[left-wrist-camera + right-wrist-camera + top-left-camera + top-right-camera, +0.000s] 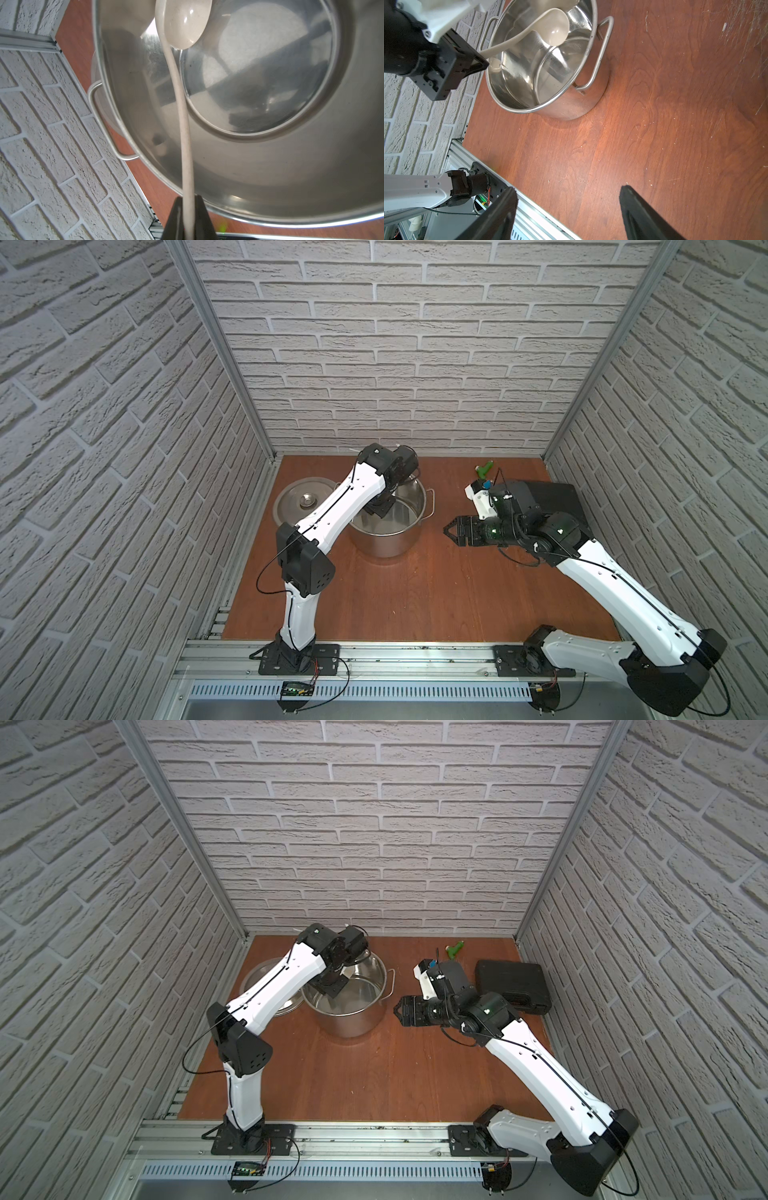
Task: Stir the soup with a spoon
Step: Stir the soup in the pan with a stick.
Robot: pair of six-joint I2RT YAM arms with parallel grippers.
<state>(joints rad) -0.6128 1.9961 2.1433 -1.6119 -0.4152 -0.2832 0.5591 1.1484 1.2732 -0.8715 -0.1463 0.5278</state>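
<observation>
Scratched wood tabletop (415, 593) (pot (382, 541) on it), wht brick walls (395, 344)

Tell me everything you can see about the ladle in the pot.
The ladle is cream-beige, plastic-looking, with a round deep bowl and a long, thin, slightly curved handle. The left gripper is shut on the handle's end, holding the bowl inside the steel pot. Whether the bowl touches the pot's wall is unclear.
</observation>
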